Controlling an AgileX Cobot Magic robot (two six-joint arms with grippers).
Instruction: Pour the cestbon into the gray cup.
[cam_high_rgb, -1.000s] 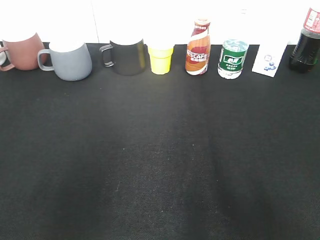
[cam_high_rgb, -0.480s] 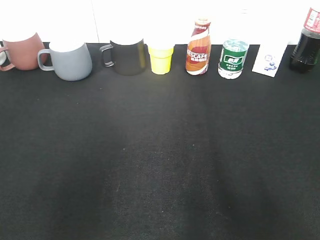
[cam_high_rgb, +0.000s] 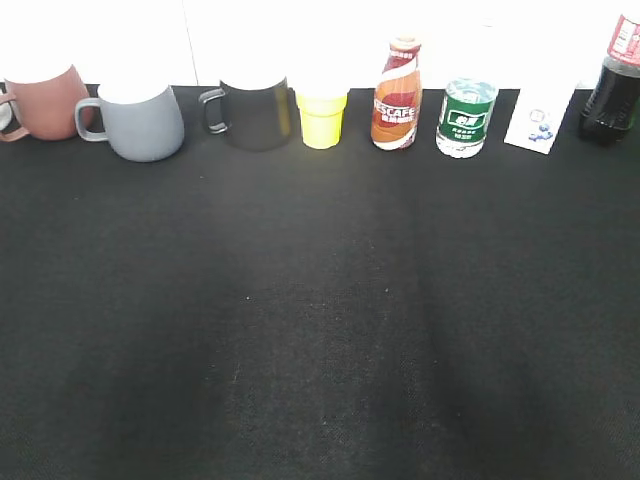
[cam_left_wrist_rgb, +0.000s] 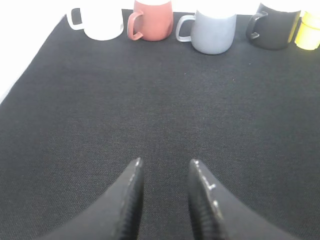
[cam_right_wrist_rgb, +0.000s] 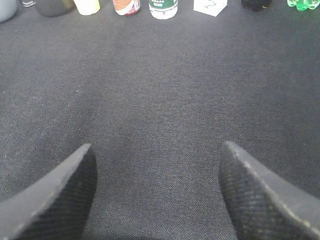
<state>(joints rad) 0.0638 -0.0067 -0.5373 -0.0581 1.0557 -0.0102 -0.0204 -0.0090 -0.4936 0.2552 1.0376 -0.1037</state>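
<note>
closest to you, your right claw (cam_right_wrist_rgb: 156, 155) hangs over the bare black table (cam_high_rgb: 320, 330) with its jaws spread wide and nothing between them. your left claw (cam_left_wrist_rgb: 165, 165) also hovers above the cloth, jaws parted only narrowly, pinching nothing.

look past them to the row along the far edge, and take the gray cup (cam_high_rgb: 140, 120) as your landmark. it stands upright, handle pointing left. just to its left is the reddish-brown mug (cam_high_rgb: 45, 100), and your left wrist view shows a white mug (cam_left_wrist_rgb: 102, 22) further left still. to the gray cup's right come the black mug (cam_high_rgb: 255, 112), then the yellow cup (cam_high_rgb: 322, 118), then the nescafe bottle (cam_high_rgb: 397, 95).

the cestbon (cam_high_rgb: 466, 118) stands upright well to the right of the gray cup, just beyond the nescafe bottle. further right again sit a white carton (cam_high_rgb: 540, 125) and the dark cola bottle (cam_high_rgb: 610, 95). both claws are well apart from the whole row.
</note>
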